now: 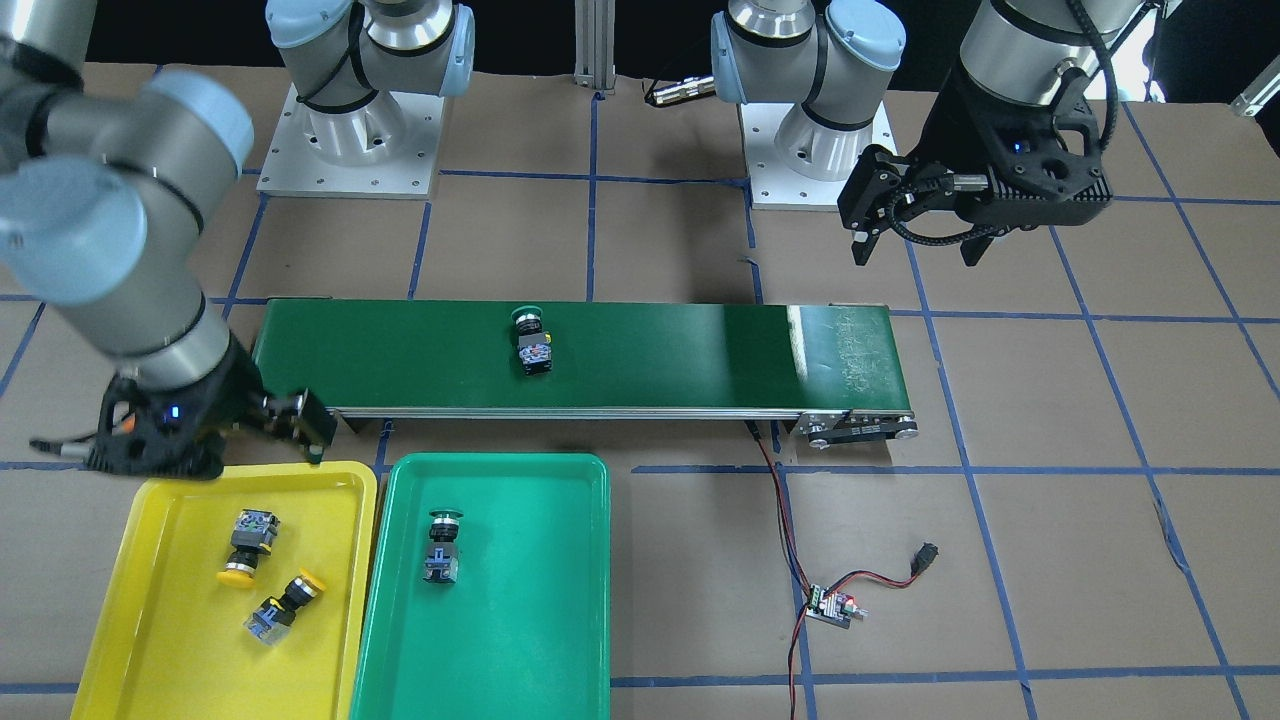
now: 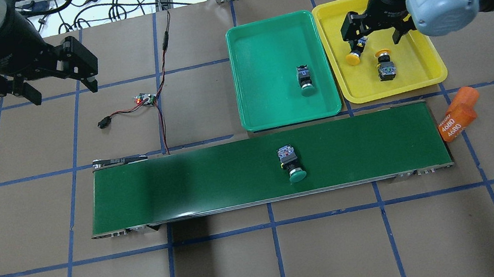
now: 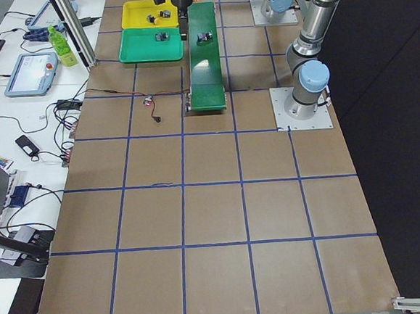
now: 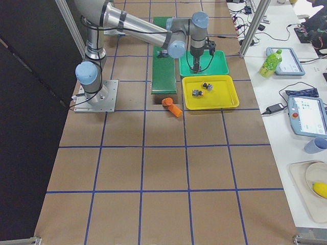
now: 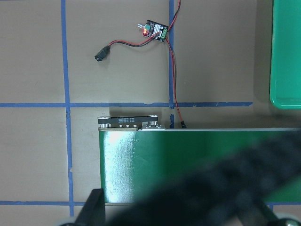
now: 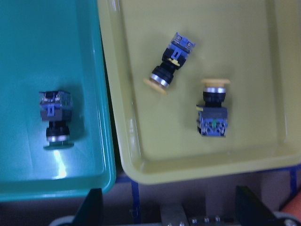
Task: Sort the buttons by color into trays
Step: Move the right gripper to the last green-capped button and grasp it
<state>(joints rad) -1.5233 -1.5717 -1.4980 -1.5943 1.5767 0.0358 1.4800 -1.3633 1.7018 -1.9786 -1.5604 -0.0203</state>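
Observation:
Two yellow buttons (image 2: 355, 52) (image 2: 385, 67) lie on their sides in the yellow tray (image 2: 417, 76). One green button (image 2: 305, 79) lies in the green tray (image 2: 267, 80). Another green button (image 2: 291, 163) lies on the dark-green conveyor belt (image 2: 194, 180), right of its middle. My right gripper (image 2: 373, 37) hangs open and empty well above the yellow tray, over the two yellow buttons (image 6: 170, 61) (image 6: 214, 110). My left gripper (image 2: 63, 90) is open and empty, high above the bare table at the far left, away from all buttons.
Two orange cylinders (image 2: 458, 115) lie off the belt's right end. A small controller board (image 2: 145, 99) with red and black wires lies between the left gripper and the green tray. Brown paper with blue tape lines covers the table.

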